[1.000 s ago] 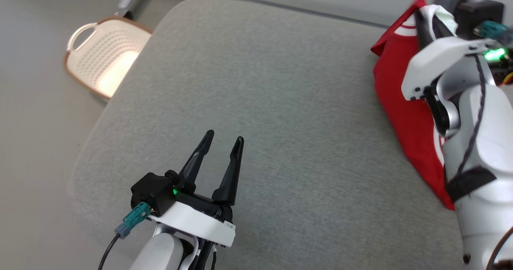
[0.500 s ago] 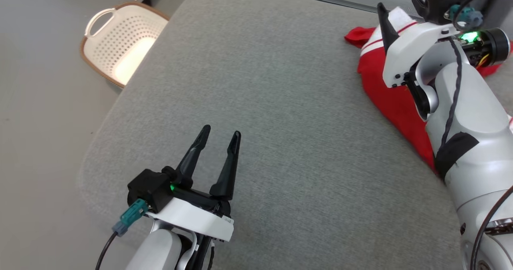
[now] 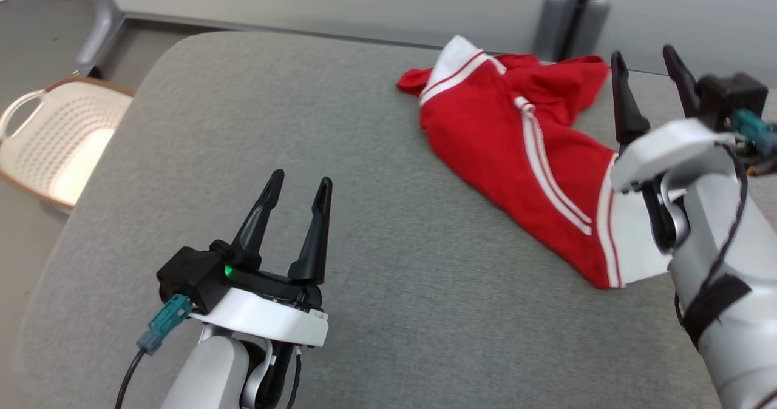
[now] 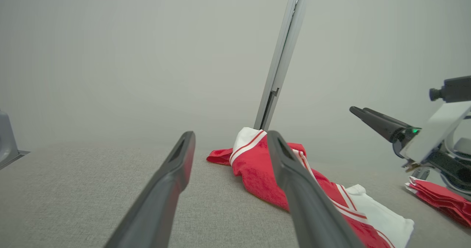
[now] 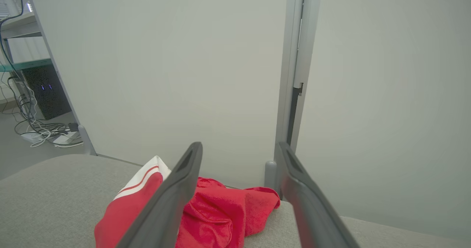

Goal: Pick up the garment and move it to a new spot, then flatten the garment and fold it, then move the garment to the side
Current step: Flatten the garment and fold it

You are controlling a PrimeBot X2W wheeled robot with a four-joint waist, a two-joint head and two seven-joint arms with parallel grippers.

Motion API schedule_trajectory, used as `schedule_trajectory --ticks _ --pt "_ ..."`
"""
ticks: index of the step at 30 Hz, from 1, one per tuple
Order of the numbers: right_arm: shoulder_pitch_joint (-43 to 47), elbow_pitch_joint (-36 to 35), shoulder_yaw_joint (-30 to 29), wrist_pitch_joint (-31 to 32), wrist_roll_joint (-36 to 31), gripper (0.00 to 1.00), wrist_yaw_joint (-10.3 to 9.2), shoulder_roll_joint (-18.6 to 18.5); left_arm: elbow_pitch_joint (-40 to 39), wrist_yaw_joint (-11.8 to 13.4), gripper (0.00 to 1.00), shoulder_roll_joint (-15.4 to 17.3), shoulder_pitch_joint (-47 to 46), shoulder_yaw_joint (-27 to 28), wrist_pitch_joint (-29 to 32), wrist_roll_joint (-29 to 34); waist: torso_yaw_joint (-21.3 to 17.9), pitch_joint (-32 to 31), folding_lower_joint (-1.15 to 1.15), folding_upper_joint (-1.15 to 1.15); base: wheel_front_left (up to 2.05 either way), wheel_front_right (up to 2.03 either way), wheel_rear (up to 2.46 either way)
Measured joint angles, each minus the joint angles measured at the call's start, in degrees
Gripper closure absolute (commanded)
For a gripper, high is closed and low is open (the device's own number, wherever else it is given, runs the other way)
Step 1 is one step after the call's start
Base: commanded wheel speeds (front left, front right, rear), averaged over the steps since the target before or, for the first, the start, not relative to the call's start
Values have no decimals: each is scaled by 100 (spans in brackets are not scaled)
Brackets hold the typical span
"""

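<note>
Grey woven upholstery (image 3: 376, 154) covers the broad pad in front of me, its weave fine and matte and its corners rounded off softly. Behind it stands a plain pale wall with a slim metal post (image 5: 294, 75) running up it.

The garment (image 3: 485, 130) lies on the far right part of the pad, close to the back edge. It is a red piece of soft, slightly fuzzy cloth. White bands edge its ends, and thin double white stripes run down its length. The far end is rumpled into loose folds, with one white-trimmed corner poking up. The nearer end spreads flatter and runs toward my right wrist.

My right gripper (image 3: 642, 54) hangs over the garment's right-hand edge. Its two long, tapered dark fingers are spread apart with nothing between them. In the right wrist view the tips show against the wall and the crumpled red folds lie below them.

My left gripper (image 3: 301, 178) is well apart from the cloth, over bare grey fabric at the lower left. Its fingers are likewise parted and empty, and a small green light glows at their base.

On the floor to the left, beside the pad, sits a cream plastic basket (image 3: 67, 124). Its walls are perforated and it has a looped handle and a brown rim.
</note>
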Motion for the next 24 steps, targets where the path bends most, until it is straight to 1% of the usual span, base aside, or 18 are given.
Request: schedule_trajectory --ticks 7,10,14,19,24 --pt "1357 -1384 4 -70 625 0 0 -235 -60 -9 0 2 98 241 0 98 -605 -248 0 0 0 0 0" --pt "2003 -2104 -105 -76 838 0 0 -229 -79 -23 0 3 160 321 0 159 -827 -329 0 0 0 0 0" --pt "2866 -2839 -322 -80 953 0 0 -136 -84 -51 0 2 336 381 0 203 -1040 -448 0 0 0 0 0" --pt "3583 -3342 -444 -90 934 0 0 73 -71 -59 0 2 511 428 0 302 -1185 -550 0 0 0 0 0" --pt "3802 -3497 -486 -90 851 0 0 215 -48 -101 0 2 585 430 0 393 -1219 -534 0 0 0 0 0"
